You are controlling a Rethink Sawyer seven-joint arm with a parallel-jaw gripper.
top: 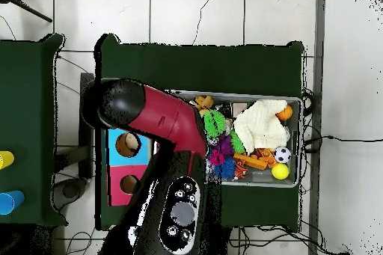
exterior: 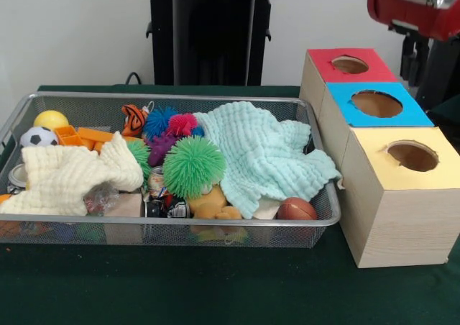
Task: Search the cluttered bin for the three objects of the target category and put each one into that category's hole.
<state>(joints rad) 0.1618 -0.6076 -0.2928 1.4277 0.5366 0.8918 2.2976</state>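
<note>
A wire bin (exterior: 327,217) holds mixed toys. Among them are a big green spiky ball (exterior: 192,165), with blue (exterior: 159,121), pink (exterior: 182,124) and purple (exterior: 162,147) spiky balls behind it. A small basketball (exterior: 296,209), a soccer ball (exterior: 37,136) and a yellow ball (exterior: 50,119) lie at the bin's ends. To the right stand three boxes with round holes: red (exterior: 377,70), blue (exterior: 410,113), yellow (exterior: 445,168). The red arm (exterior: 417,8) shows at the top right; overhead, the arm (top: 168,117) covers part of the boxes. The gripper shows in the front view.
A mint cloth (exterior: 266,152) and a cream cloth (exterior: 68,177) cover part of the bin's contents. A tiger toy (exterior: 133,118), orange pieces (exterior: 86,135) and a yellow plush (exterior: 214,204) lie between them. Dark green cloth (exterior: 215,289) covers the table.
</note>
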